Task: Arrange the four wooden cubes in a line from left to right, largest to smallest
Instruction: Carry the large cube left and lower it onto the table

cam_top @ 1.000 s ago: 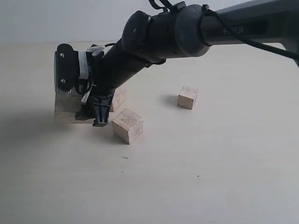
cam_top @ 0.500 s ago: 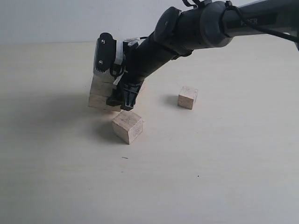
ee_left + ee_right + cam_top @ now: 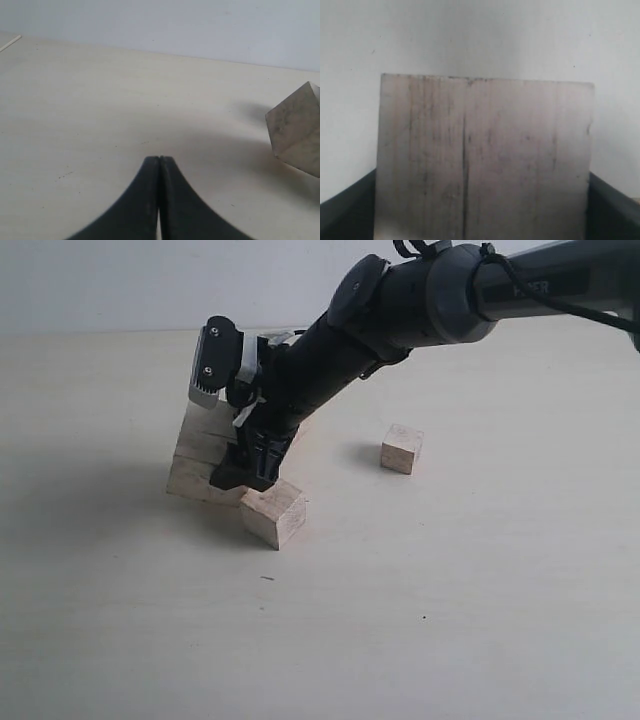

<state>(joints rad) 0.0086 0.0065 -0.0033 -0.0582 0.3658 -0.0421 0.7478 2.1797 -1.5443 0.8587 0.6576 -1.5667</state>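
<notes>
Right jaws wide, clamping largest pale raw-wood cube, tilted, low, just left of mid-size pale wood cube on beige surface. Small pale wood cube well right of it. Left jaws pressed together.

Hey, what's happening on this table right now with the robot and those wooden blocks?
The right gripper, over on the left side of the table, is clamped on the biggest cube, which is tilted with its lower edge at or just above the surface. A mid-sized cube sits right beside it, and a small cube sits apart to the right. The left gripper is shut and empty. The cubes are not lined up yet.
</notes>
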